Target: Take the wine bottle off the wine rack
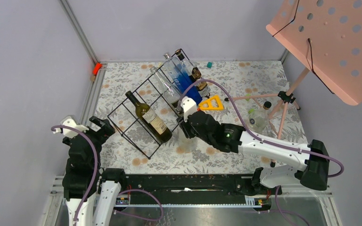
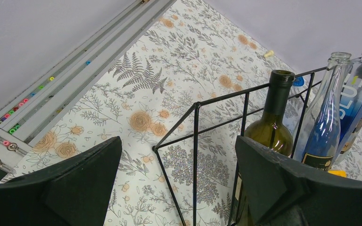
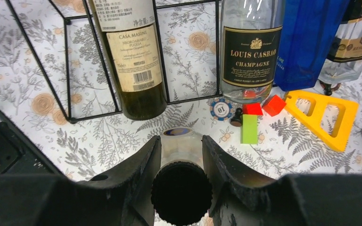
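Wine bottle [image 1: 148, 117] on the wine rack [image 1: 128, 136], touched by neither arm.

Nearest, at the left: left gripper [image 1: 101, 128], jaws spread wide, holding nothing, hovering just off the rack's left end. In its wrist view, a wide gap between the two dark fingers [image 2: 89, 174], a corner wire of the wine rack [image 2: 195, 141] straight ahead, the wine bottle [image 2: 269, 127] just behind the wires, neck upward.

At the right: right gripper [image 1: 185, 117], jaws narrow, clamped on a small clear bottle [image 3: 181, 146] with a black cap, near the rack's lower right end but apart from it.

Beyond that, on the floral tablecloth [image 3: 99, 136]: base of the wine bottle [image 3: 132, 61], pale label facing up, framed by the rack's wire squares [image 3: 68, 70]. Lies slanted along the grid, neck toward the far left, base toward the near right.

Further along the rack: clear champagne bottle [image 3: 250, 47] with a black label, then a blue bottle [image 3: 311, 42]. On the cloth just below those: poker chip [image 3: 221, 109], green block [image 3: 249, 128], two red blocks [image 3: 274, 104], yellow triangle [image 3: 327, 115].

Farthest, upper right: pink music stand [image 1: 330, 42], tilted, well apart from the rack.
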Available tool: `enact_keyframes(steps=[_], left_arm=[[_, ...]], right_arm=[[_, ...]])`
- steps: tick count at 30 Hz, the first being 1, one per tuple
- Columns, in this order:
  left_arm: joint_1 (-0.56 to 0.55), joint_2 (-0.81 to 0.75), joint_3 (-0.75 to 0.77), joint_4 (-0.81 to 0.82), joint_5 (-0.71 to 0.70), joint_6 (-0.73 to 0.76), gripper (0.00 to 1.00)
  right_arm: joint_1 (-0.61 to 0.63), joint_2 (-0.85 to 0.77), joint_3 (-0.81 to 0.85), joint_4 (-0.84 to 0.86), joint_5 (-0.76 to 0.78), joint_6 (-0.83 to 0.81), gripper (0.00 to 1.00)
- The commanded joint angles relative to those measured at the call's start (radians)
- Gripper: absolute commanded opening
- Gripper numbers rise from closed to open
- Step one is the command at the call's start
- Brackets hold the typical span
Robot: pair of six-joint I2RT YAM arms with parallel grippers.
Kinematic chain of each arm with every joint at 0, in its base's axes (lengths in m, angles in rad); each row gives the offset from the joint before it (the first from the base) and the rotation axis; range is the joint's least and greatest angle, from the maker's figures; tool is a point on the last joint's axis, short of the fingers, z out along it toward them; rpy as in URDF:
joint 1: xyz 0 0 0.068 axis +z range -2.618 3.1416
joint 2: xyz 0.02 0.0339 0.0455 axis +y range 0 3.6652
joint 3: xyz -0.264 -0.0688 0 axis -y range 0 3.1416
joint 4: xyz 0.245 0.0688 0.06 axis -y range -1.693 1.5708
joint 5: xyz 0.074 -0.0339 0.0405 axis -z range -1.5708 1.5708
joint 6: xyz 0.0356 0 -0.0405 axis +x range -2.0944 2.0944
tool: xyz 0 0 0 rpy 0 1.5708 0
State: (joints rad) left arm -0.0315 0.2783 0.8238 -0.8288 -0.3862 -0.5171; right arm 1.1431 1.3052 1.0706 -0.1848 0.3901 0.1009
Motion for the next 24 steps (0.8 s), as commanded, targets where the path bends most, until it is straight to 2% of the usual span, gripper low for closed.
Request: enact_keyframes(steps=[1,5,8,12,13,21,24], left_arm=[[-0.002,0.025,-0.003,0.045,0.014,0.005,0.99],[-0.002,0.034,-0.003,0.046,0.017,0.007,0.99],[-0.002,0.037,-0.004,0.046,0.018,0.008,0.99],[-0.002,0.037,-0.005,0.046,0.017,0.009,0.99],[-0.002,0.038,-0.005,0.047,0.017,0.008,0.99],[-0.002,0.047,-0.005,0.046,0.022,0.011,0.99],[-0.002,0.047,-0.005,0.046,0.022,0.011,0.99]], right_arm=[[0.002,-0.137,-0.026,0.222,-0.041,0.042,0.0],[0.002,-0.162,-0.079,0.192,-0.107,0.049,0.0],[0.003,-0.16,-0.091,0.103,-0.164,0.069,0.0],[0.011,-0.169,-0.122,0.084,-0.236,0.08,0.07],[0.015,-0.172,-0.133,0.089,-0.24,0.082,0.1],[0.017,-0.164,-0.123,0.049,-0.203,0.089,0.63],[0.017,-0.15,-0.1,0.017,-0.171,0.098,0.66]])
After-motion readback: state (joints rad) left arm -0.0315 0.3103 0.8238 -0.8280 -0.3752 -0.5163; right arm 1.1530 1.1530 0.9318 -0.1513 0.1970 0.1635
